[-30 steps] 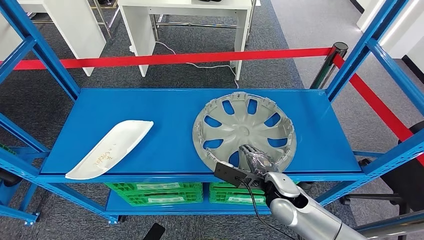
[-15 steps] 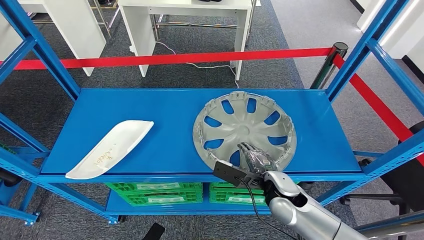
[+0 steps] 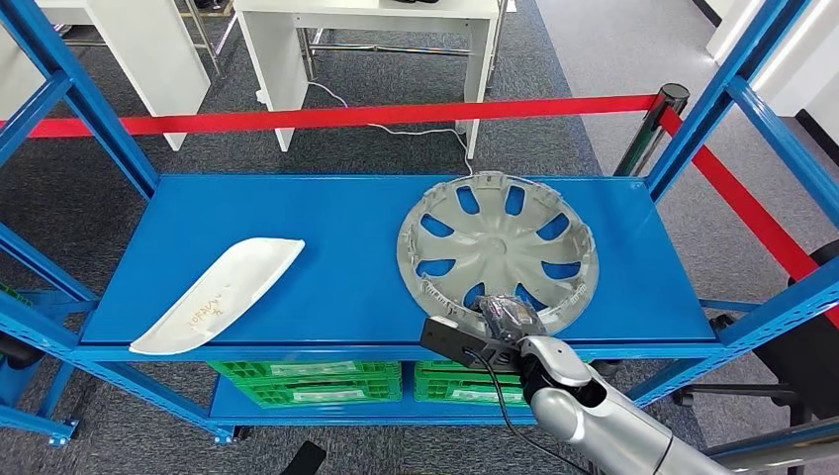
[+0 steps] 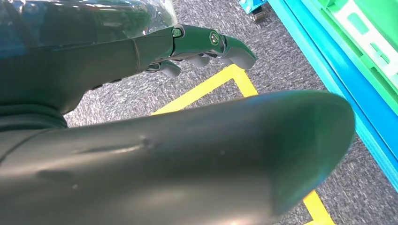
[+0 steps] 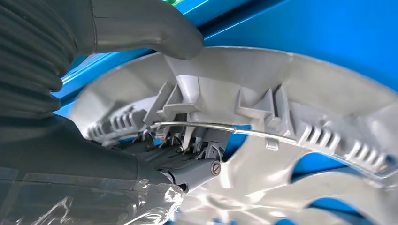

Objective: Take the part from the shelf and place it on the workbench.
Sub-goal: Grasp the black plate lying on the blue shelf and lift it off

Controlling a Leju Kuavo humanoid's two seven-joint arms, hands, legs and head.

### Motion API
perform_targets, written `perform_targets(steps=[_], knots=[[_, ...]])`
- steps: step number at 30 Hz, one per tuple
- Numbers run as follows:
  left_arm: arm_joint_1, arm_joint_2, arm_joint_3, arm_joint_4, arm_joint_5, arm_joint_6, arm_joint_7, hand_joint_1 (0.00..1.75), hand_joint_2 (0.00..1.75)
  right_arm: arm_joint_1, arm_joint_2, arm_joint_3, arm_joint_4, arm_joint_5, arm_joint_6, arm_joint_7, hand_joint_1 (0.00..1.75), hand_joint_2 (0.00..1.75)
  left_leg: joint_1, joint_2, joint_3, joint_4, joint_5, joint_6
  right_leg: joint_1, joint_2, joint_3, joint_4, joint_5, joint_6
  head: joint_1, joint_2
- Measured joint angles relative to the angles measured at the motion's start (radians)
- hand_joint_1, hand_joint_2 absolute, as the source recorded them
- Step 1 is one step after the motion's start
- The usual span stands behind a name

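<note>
So the part here is a round grey plastic hubcap (image 3: pixel 498 249) with spoke cutouts, sitting inside-up on the blue metal shelf deck (image 3: pixel 326 237), in the right-centre of the head view. Its near edge looks tipped up a bit off the deck, with the far side leaning toward the back.

The right hand (image 3: pixel 507 319) is at the lower centre of the head view, right on the hubcap's near rim. In the right wrist view the thick grey thumb (image 5: pixel 155 28) sits over the outside of the rim and the darker fingers (image 5: pixel 187 171) are hooked underneath, inside the lip by the clips and the wire ring. So it's closed on the rim, pinching it between thumb and fingers.

My guess on handling: light, fairly stiff but a bit flexy, and smooth enough to slide. Those little clip tabs look like the breakable bit, so the rim is a sensible spot. It's wide though, so held at one edge it'll want to droop or twist.

The left hand (image 4: pixel 141 51) hangs down over grey carpet (image 4: pixel 263 61) with yellow tape, fingers fairly straight, holding nothing.

There's also a long white plastic trim piece (image 3: pixel 220 292) at the lower left of the deck, well apart from the hubcap.
</note>
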Motion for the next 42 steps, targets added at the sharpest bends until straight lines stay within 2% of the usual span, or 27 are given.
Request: perform_targets(steps=[10, 15, 25, 28, 32, 42], knots=[[0.0, 0.0, 0.0, 0.0, 0.003, 0.0, 0.0, 0.0, 0.0, 0.001, 0.001, 0.001, 0.002, 0.002, -0.013, -0.006, 1.75, 1.75, 0.0, 0.0, 0.0, 0.0, 0.0, 0.0, 0.0, 0.0, 0.0, 0.0, 0.0, 0.0, 0.0, 0.0], [0.001, 0.0, 0.0, 0.0, 0.004, 0.0, -0.005, 0.0, 0.0, 0.01, 0.003, -0.001, 0.002, -0.013, -0.06, -0.04, 1.75, 1.75, 0.0, 0.0, 0.0, 0.0, 0.0, 0.0, 0.0, 0.0, 0.0, 0.0, 0.0, 0.0, 0.0, 0.0], [0.006, 0.003, 0.0, 0.0, 0.01, 0.002, -0.027, 0.0, 0.0, 0.048, 0.02, -0.033, -0.056, -0.141, -0.2, -0.2, 1.75, 1.75, 0.0, 0.0, -0.001, -0.001, 0.0, 0.0, 0.0, 0.0, -0.001, 0.0, 0.0, 0.0, 0.0, 0.0], [0.008, 0.004, 0.0, 0.0, 0.014, 0.005, -0.037, 0.0, 0.0, 0.062, 0.029, -0.05, -0.103, -0.223, -0.239, -0.273, 1.75, 1.75, 0.0, 0.0, -0.001, -0.001, 0.0, 0.0, 0.0, 0.0, -0.001, 0.0, 0.0, 0.0, 0.0, 0.0], [0.012, 0.006, 0.0, 0.0, 0.021, 0.014, -0.054, 0.0, 0.0, 0.084, 0.04, -0.072, -0.178, -0.379, -0.284, -0.412, 1.75, 1.75, 0.0, 0.0, 0.0, -0.001, 0.0, 0.0, 0.0, 0.0, -0.001, 0.0, 0.0, 0.0, 0.0, 0.0], [0.015, 0.008, 0.0, 0.0, 0.025, 0.02, -0.071, 0.0, 0.0, 0.126, 0.058, -0.086, -0.329, -0.64, -0.276, -0.601, 1.75, 1.75, 0.0, 0.0, 0.0, -0.001, 0.0, 0.0, 0.0, -0.001, -0.001, 0.0, 0.0, 0.0, 0.0, 0.0]])
